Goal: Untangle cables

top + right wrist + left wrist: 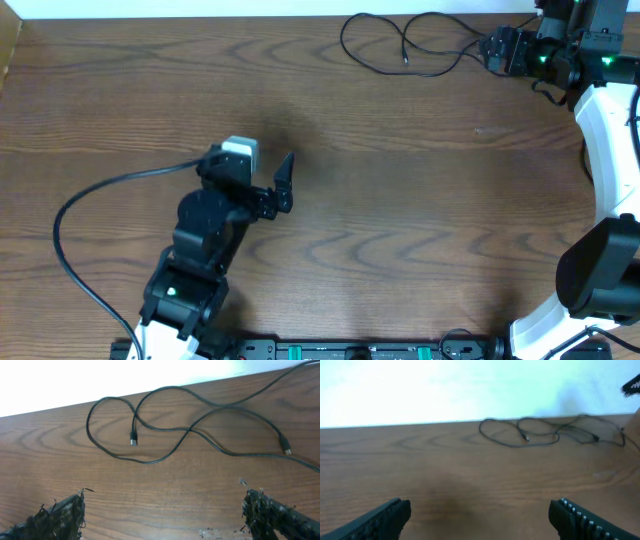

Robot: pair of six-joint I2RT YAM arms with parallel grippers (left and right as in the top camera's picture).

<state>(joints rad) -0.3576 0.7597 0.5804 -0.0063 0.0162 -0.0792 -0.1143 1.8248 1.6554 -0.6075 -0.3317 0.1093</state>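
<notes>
The wooden worktop (400,200) fills every view. Only the overhead view shows both end effectors: the left end effector (265,165) is mid-worktop and the right end effector (497,48) is near the far edge on the right, each released, fingers spread wide and empty. The thin black cables (165,435) lie looped just ahead of the right one, well apart from the left. Both wrist views resolve two end plugs (133,439); how many strands there are is unclear.

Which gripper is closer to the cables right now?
Right. The right gripper sits just beside the cables at the far edge of the table; the left gripper hangs well away, left of the middle.
</notes>
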